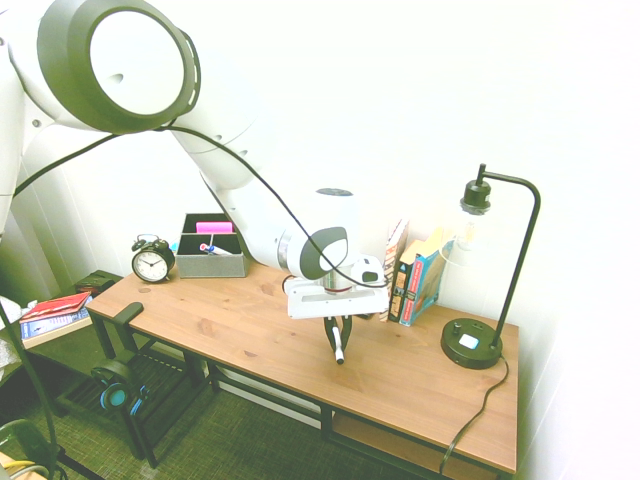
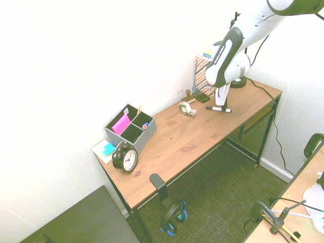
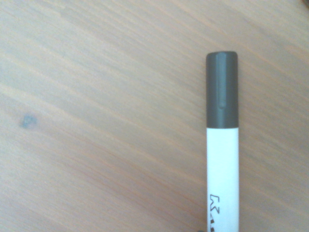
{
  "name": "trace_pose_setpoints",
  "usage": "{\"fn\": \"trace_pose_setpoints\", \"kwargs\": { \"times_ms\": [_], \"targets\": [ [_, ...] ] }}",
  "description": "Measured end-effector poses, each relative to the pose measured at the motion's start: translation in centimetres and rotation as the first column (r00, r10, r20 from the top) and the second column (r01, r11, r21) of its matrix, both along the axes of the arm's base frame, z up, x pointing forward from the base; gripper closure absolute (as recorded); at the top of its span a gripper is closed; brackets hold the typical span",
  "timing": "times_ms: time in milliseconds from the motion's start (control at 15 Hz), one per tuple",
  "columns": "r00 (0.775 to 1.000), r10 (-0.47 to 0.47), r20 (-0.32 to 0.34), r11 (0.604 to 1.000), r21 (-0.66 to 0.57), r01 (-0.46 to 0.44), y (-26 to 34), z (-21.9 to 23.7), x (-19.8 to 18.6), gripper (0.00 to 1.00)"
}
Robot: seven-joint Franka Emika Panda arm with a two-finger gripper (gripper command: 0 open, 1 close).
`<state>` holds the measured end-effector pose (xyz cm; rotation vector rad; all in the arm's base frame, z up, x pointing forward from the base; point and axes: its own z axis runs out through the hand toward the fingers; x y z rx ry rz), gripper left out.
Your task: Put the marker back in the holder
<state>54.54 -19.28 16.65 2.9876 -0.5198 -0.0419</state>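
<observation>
White marker (image 3: pixel 222 164), black-capped, flat on desk; grey holder (image 2: pixel 132 126) upright

Marker and books only partly on show

The near end of the marker (image 3: pixel 222 179) runs out of the wrist view, cutting its printed lettering short. In the first exterior view, the gripper (image 1: pixel 338 335) covers part of the barrel. The striped book (image 2: pixel 201 76) is partly behind the arm (image 2: pixel 228 61) in the second exterior view. The writing on the books' spines (image 1: pixel 412 285) is too small to read, and the arm's upper part leaves both exterior views.
</observation>
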Motion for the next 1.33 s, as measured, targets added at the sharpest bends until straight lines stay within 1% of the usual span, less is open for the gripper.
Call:
{"fn": "trace_pose_setpoints", "kwargs": {
  "times_ms": [133, 200, 333, 400, 467, 533, 600, 733, 800, 933, 1133, 1200, 1267, 1333],
  "targets": [
    [0.999, -0.04, -0.026, 0.999, 0.008, 0.04, 0.1, 0.7, 0.2, 1.0],
    [0.997, -0.065, -0.043, 0.998, 0.019, 0.066, 0.5, 2.5, 0.5, 1.0],
    [0.991, -0.115, -0.063, 0.992, 0.042, 0.118, 2.3, 8.8, 0.9, 1.0],
    [0.983, -0.16, -0.088, 0.985, 0.046, 0.164, 3.6, 12.5, 0.5, 1.0],
    [0.971, -0.203, -0.129, 0.976, 0.049, 0.21, 5.5, 15.8, -0.3, 1.0],
    [0.952, -0.247, -0.178, 0.965, 0.046, 0.259, 8.0, 18.3, -1.2, 1.0],
    [0.929, -0.284, -0.236, 0.953, 0.039, 0.301, 11.3, 20.3, -2.1, 1.0],
    [0.869, -0.343, -0.357, 0.928, 0.014, 0.372, 19.0, 22.9, -3.7, 1.0],
    [0.838, -0.365, -0.407, 0.916, 0.007, 0.402, 23.0, 23.6, -4.3, 1.0],
    [0.778, -0.395, -0.489, 0.889, 0.009, 0.457, 29.7, 23.6, -4.8, 1.0],
    [0.693, -0.426, -0.581, 0.841, 0.028, 0.54, 36.1, 21.6, -3.0, 1.0],
    [0.673, -0.427, -0.604, 0.827, 0.04, 0.561, 37.6, 21.0, -2.1, 1.0],
    [0.661, -0.43, -0.615, 0.816, 0.047, 0.576, 38.8, 20.4, -1.1, 1.0],
    [0.659, -0.436, -0.612, 0.81, 0.052, 0.584, 39.8, 19.9, -0.1, 1.0]
  ]
}}
